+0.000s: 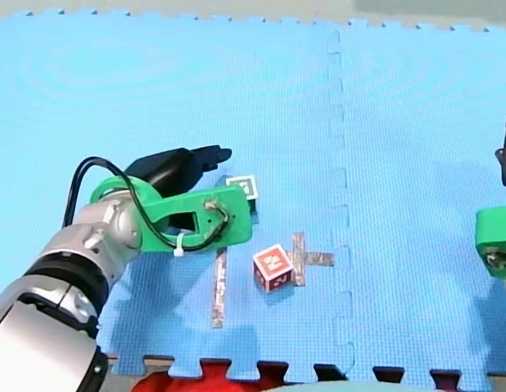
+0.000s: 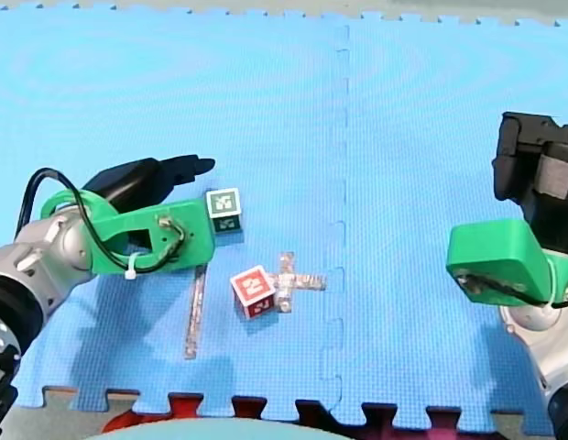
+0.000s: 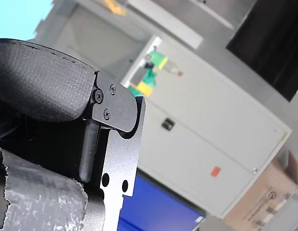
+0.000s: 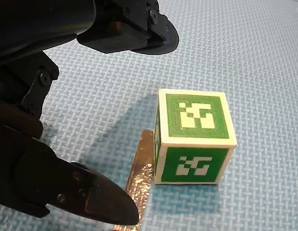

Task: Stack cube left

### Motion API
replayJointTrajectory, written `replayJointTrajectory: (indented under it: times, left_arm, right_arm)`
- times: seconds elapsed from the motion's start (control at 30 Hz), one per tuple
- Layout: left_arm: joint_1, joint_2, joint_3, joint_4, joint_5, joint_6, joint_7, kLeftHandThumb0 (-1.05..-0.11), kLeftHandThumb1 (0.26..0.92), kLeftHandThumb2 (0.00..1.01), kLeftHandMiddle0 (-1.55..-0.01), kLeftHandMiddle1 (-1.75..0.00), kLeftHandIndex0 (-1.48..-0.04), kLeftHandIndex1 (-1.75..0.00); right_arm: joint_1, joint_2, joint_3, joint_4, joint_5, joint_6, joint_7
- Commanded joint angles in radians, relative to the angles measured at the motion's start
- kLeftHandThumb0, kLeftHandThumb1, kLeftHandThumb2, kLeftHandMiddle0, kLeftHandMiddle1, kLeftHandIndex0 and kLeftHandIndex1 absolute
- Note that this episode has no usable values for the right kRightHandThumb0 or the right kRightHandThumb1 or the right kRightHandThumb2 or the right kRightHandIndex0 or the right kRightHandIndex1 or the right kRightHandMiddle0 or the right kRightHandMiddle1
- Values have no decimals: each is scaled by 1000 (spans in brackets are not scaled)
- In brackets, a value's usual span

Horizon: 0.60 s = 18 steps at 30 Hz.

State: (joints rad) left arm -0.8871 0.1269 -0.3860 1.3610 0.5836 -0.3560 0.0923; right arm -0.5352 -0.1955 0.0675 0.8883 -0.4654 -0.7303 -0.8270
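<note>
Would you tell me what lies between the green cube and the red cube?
Only bare blue mat separates the green cube from the red cube, seen in both head views.

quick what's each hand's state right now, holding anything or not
Left hand: open, holding nothing, just beside the green cube.
Right hand: raised at the far right, open or closed cannot be told.

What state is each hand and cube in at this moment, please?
Left hand: open, beside the green cube, not touching it.
Right hand: over the mat's right edge, holding nothing.
Green cube: upright on the mat, not grasped, nothing on top.
Red cube: on the mat by the tape cross, nothing on top.
</note>
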Motion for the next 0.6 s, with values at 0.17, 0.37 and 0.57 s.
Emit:
replayJointTrajectory:
  times: [0.17, 0.37, 0.57]
  left_arm:
    - [-7, 13, 10, 3, -11, -23, -2, -866, 762, 10, -816, -1746, -430, -26]
    - [-5, 18, 16, 4, -16, -33, -8, -914, 770, 8, -843, -1746, -493, -39]
    - [-4, 21, 26, 3, -22, -49, -12, -930, 772, 4, -895, -1746, -678, -89]
  right_arm:
    - [-6, -1, -3, 12, 8, -3, 2]
    - [-14, 1, 0, 24, 4, -4, -5]
    - [-12, 3, 3, 20, -2, -2, -14]
